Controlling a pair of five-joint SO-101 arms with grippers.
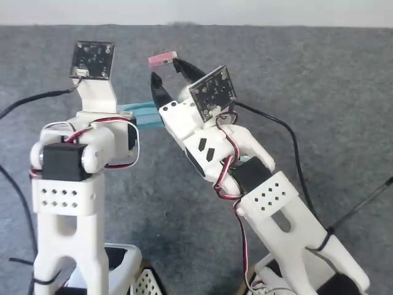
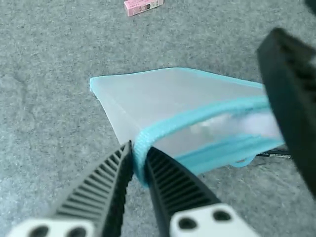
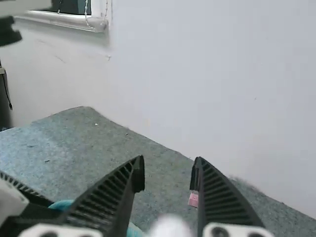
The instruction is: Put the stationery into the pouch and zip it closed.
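Tabletop [image 1: 344, 92]: grey, felt-like cover. Pouch [image 2: 187, 103], translucent with teal trim, is held up off it between the two arms. Left hand [image 2: 138, 148] is clenched on the pouch's teal edge near one corner. Right hand [image 3: 168, 173] is lifted off the tabletop above the pouch, released, grasping nothing. Pink eraser [image 2: 143, 6] lies on the tabletop beyond the pouch, apart from it.

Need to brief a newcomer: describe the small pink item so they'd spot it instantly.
Look across the grey mat toward the white wall at its far edge. Just past the open right gripper lies a small pink block. It is the only pink thing; the nearby pouch is larger, translucent, blue-edged.
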